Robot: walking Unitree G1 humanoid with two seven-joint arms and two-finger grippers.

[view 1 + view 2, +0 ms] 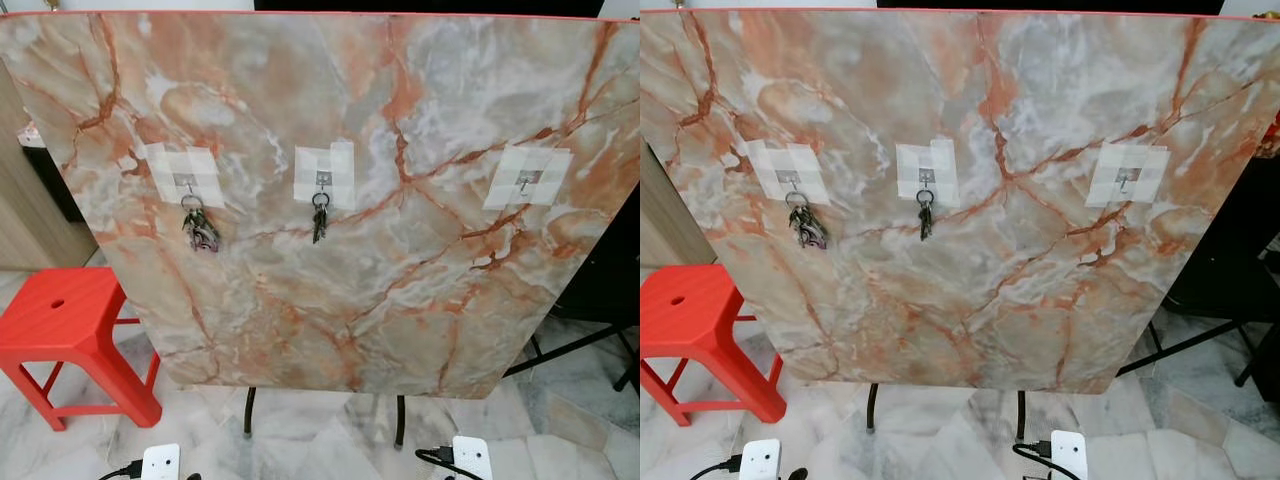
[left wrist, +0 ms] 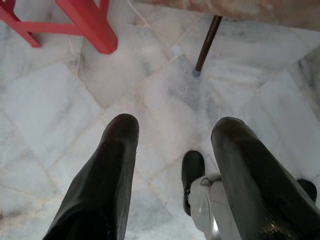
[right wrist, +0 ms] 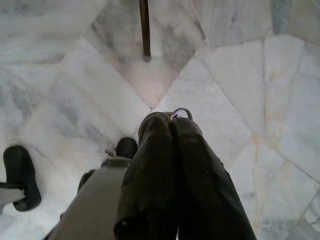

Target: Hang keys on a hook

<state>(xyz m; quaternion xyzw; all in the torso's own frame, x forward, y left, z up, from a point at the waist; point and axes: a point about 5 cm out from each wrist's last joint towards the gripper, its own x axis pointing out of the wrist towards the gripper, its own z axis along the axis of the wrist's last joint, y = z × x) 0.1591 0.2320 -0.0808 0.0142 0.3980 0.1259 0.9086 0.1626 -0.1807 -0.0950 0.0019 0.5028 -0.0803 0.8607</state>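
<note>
Panel: a big marble-patterned board (image 1: 400, 250), pink, orange and grey veined, stands upright before me with a thin red top edge.
Legs: two dark thin legs (image 1: 248, 412) come down from under the board to the floor.
Floor: pale grey-white marble tiles (image 2: 60, 105), cut at odd angles, softly shining.
Stool: a red plastic stool (image 1: 70, 335) stands on the floor at my left, just beside the board's lower corner.
Left edge: a tan wooden surface (image 1: 25, 220) shows behind the board.
Right side: dark furniture with thin black legs (image 1: 575, 345) sits behind the board.
Light: even and bright indoors.
</note>
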